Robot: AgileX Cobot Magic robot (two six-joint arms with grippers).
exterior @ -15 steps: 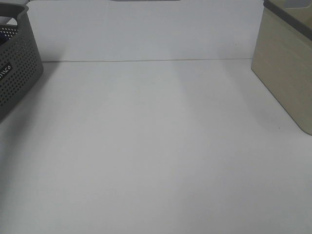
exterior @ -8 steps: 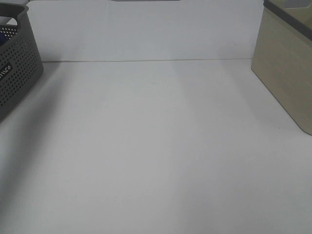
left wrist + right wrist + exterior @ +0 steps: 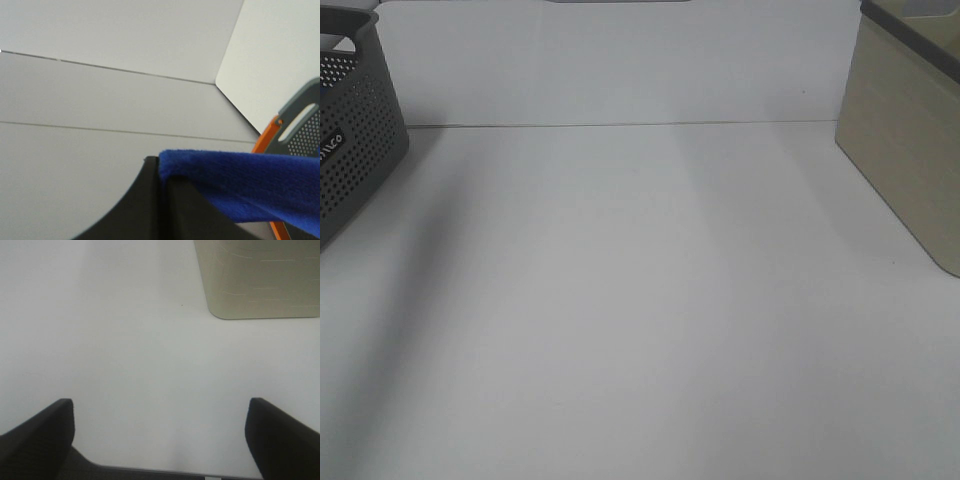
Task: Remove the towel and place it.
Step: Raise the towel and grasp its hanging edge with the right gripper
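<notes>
The deep-blue towel point(image 3: 250, 187) shows only in the left wrist view, stretched out from my left gripper point(image 3: 161, 172), whose dark fingers point(image 3: 135, 210) are shut on its edge. The towel hangs in the air beside the grey perforated basket point(image 3: 302, 122), whose rim and handle slot show behind it. In the exterior high view the basket point(image 3: 350, 140) stands at the far left edge, and no towel or gripper shows there. My right gripper point(image 3: 160, 427) is open and empty above the bare white table point(image 3: 125, 340).
A beige box point(image 3: 910, 130) with a dark rim stands at the right edge of the table and also shows in the right wrist view point(image 3: 257, 277). An orange curved part point(image 3: 272, 150) lies by the basket. A white wall rises behind the table point(image 3: 640, 300).
The small blue patch seen through the basket's handle in the exterior high view has gone from sight. The shadow on the table by the basket has grown.
</notes>
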